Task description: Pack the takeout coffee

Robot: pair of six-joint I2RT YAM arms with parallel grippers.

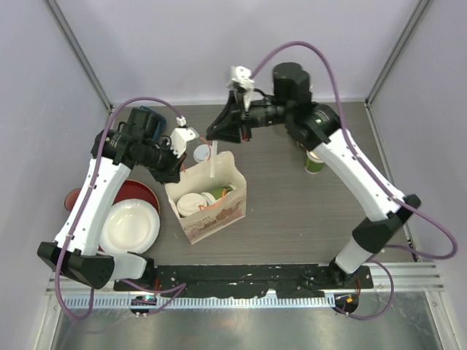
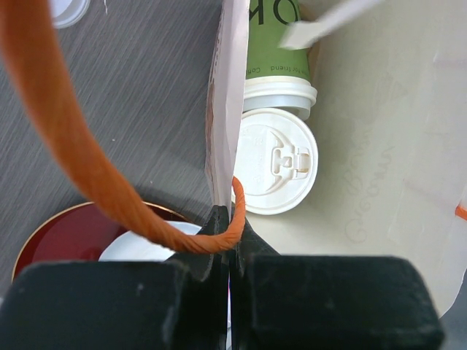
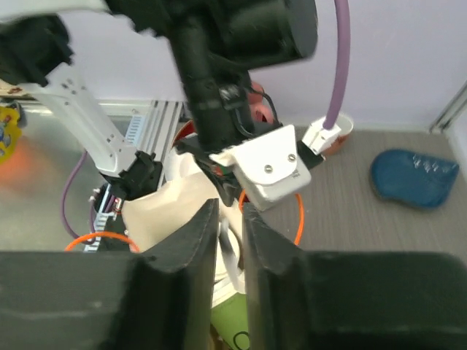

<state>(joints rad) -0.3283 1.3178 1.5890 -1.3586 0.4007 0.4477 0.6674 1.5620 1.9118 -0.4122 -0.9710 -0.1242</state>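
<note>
A paper bag (image 1: 219, 211) with orange handles stands open mid-table. Inside it are a lidded white cup top (image 2: 276, 160) and a green cup (image 2: 276, 44) lying beside it. My left gripper (image 1: 177, 169) is shut on the bag's left wall (image 2: 228, 109), by the orange handle (image 2: 73, 146). My right gripper (image 1: 211, 137) is over the bag's far edge and is opening around a white wrapped straw (image 1: 212, 162), which hangs down into the bag. The straw shows between the right fingers in the right wrist view (image 3: 235, 244). A second green cup (image 1: 315, 162) stands on the table under the right arm.
A red bowl (image 1: 139, 193) and a white plate (image 1: 130, 227) sit left of the bag. A loose white lid (image 1: 201, 153) lies behind the bag. A blue object (image 1: 146, 117) lies at the back left. Frame posts stand at the back corners.
</note>
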